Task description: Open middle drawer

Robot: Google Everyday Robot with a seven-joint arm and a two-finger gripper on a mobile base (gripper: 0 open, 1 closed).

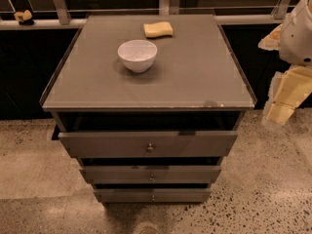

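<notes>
Speckled stone floor (273,199) fills the bottom of the frame, and behind it a dark glass wall runs along the top, with a pale rail (122,11) crossing it. On that rail, in the upper left corner, sits a small yellowish lump (23,16) that I cannot identify.

Centre frame stands a grey cabinet (195,77) with a flat top. A white bowl (138,55) rests upright on the top, a little left of the middle. A yellow sponge (158,29) lies near the back edge, apart from the bowl and up and to its right in the frame.

Three drawer fronts stack below the top. The top drawer (107,144) looks the widest. The middle drawer (117,174) lies in the lower centre of the frame, just under it, a plain grey-brown front with one small round knob (151,177) at its centre. The bottom drawer (126,195) is the narrowest-looking and sits lowest. A dark band shows above each front. I cannot tell how far out any of them stands.

My gripper (282,104) hangs at the right edge of the frame, a cream-yellow blocky piece below the white rounded arm housing (298,33). It is beside the cabinet's right front corner, clear of it, and well apart from the middle drawer's knob. It touches nothing and carries nothing that I can see. Whether it is set wide or narrow I cannot tell from this angle.
</notes>
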